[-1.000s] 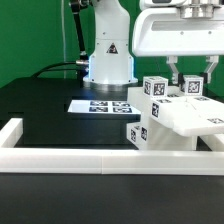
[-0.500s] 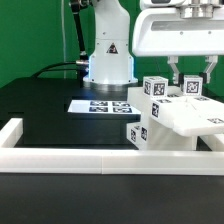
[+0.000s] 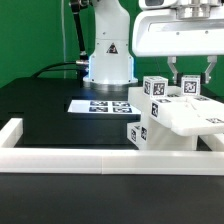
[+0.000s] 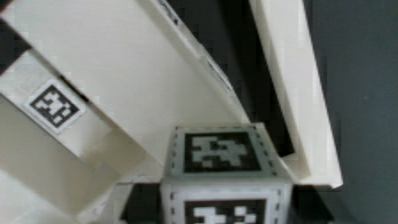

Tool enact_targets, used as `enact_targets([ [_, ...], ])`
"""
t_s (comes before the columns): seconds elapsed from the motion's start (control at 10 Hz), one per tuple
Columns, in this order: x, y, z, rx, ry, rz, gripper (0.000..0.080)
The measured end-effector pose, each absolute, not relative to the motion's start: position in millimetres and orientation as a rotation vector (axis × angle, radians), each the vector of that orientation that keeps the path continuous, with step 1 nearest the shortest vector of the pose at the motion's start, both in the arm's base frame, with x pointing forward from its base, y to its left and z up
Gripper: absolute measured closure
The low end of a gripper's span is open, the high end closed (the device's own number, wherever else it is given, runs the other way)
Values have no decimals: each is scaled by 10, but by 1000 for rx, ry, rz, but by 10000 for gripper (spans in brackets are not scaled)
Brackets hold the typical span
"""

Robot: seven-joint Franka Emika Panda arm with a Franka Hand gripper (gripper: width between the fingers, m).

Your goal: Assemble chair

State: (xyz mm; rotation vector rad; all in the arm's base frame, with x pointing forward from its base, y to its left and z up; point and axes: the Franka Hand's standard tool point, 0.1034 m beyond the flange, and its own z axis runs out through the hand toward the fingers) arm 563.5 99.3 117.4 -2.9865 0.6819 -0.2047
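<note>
The partly joined white chair (image 3: 180, 120) lies at the exterior view's right, a flat slab with tagged blocky legs and posts sticking out. Two tagged white posts stand up from it. My gripper (image 3: 190, 76) hangs straight above, a finger on each side of the right-hand post, shut on it. In the wrist view the same post (image 4: 222, 160) fills the space between the jaws, with the gripper (image 4: 219, 208) around its tagged end. Long white chair pieces (image 4: 196, 70) run slantwise behind it.
The marker board (image 3: 98, 105) lies flat on the black table in front of the robot base (image 3: 107, 55). A long low white border frame (image 3: 70, 158) runs along the front and the exterior view's left side (image 3: 22, 130).
The fingers have drawn in a little against the tagged post. The gripper has turned, and the chair pieces have shifted slightly with it.
</note>
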Motion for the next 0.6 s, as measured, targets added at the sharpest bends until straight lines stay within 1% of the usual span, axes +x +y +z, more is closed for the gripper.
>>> enact_targets([
  [0.6, 5637, 1005, 1178, -2783, 1207, -176, 512],
])
